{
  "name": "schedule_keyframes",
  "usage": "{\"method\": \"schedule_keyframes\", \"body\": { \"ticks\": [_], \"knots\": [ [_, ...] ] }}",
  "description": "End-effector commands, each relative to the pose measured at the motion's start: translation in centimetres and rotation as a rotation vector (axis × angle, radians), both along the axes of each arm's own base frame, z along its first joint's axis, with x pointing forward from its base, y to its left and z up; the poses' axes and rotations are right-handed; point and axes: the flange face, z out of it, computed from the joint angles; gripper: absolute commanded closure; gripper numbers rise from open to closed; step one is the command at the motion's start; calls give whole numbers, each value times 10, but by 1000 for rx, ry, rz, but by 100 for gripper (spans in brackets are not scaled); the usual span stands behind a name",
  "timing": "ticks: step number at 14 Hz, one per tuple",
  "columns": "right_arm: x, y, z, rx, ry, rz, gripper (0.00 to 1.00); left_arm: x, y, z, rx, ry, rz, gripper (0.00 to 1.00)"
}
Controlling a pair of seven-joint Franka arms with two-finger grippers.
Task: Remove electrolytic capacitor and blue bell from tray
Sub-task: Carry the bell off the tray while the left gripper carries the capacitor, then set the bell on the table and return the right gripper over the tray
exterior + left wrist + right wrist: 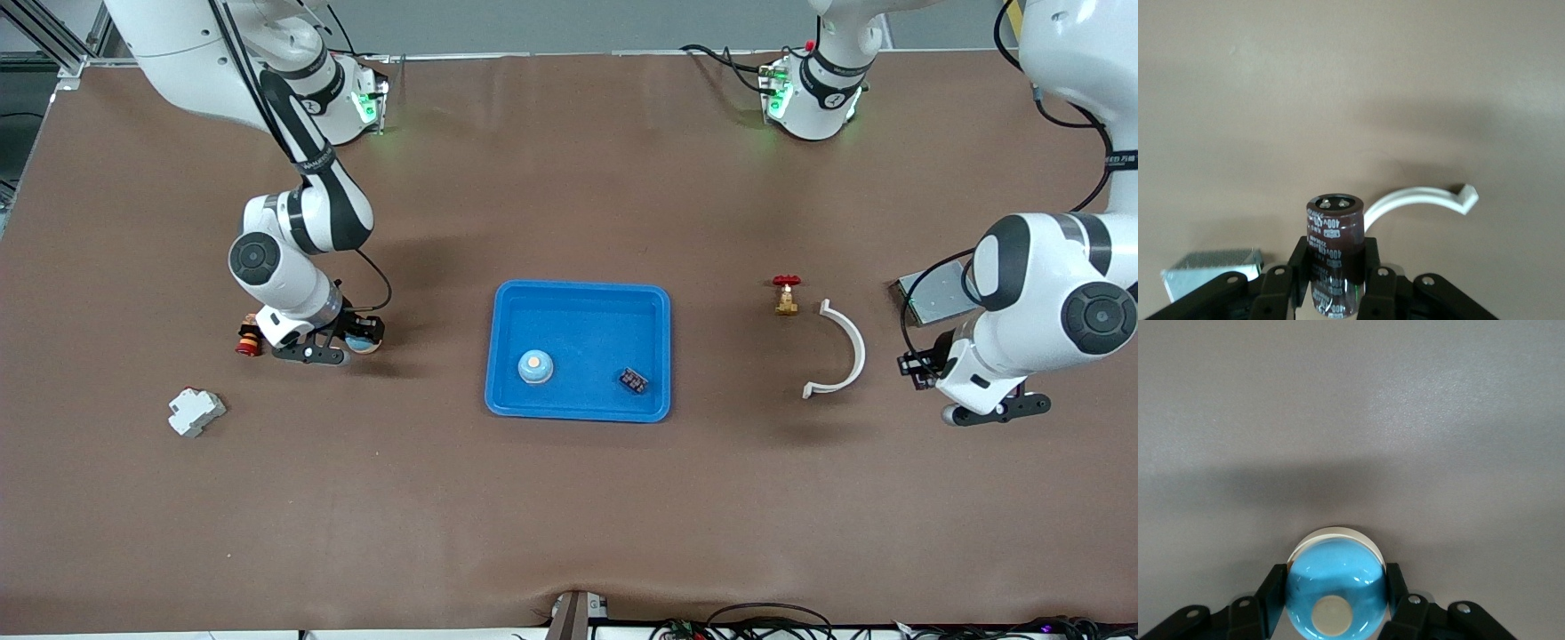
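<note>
My left gripper (1335, 261) is shut on a dark brown cylindrical capacitor (1333, 243) with white print and holds it on its side. In the front view this gripper (923, 367) is raised over the table toward the left arm's end, and the capacitor is hidden there. My right gripper (1335, 597) is shut on a blue bell (1335, 587) with a pale button and white base. In the front view this gripper (354, 342) is low at the table toward the right arm's end, with the bell (364, 343) in it. A blue tray (578, 307) lies in the middle.
The tray holds a second blue bell (535, 366) and a small dark part (633, 380). A brass valve (786, 295), a white curved clip (843, 348) and a metal box (929, 298) lie near my left gripper. A red button part (250, 336) and a white breaker (196, 412) lie near my right gripper.
</note>
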Motion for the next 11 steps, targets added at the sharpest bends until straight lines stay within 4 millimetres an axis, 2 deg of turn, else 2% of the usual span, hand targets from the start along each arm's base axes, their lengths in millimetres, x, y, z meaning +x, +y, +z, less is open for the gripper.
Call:
{"method": "schedule_keyframes", "body": {
  "ticks": [1, 2, 5, 8, 9, 10, 11],
  "knots": [
    [1, -1, -4, 19, -5, -9, 100, 6, 0, -25, 24, -20, -47, 97],
    [0, -2, -5, 21, -3, -12, 98, 7, 1, -33, 29, -18, -53, 97],
    [0, -1, -7, 21, -2, -7, 100, 9, 7, -65, 49, -8, -73, 97],
    [1, -1, -10, 21, -13, -8, 100, 9, 10, -77, 65, 6, -81, 97],
    [1, 0, -10, 21, -12, -8, 71, 8, 14, -79, 66, 9, -76, 97],
    [1, 0, -9, 23, -12, -12, 19, 7, 16, -85, 66, 18, -77, 97],
    [2, 5, -4, 31, -10, -20, 0, 5, 17, -92, 65, 32, -80, 97]
  ]
}}
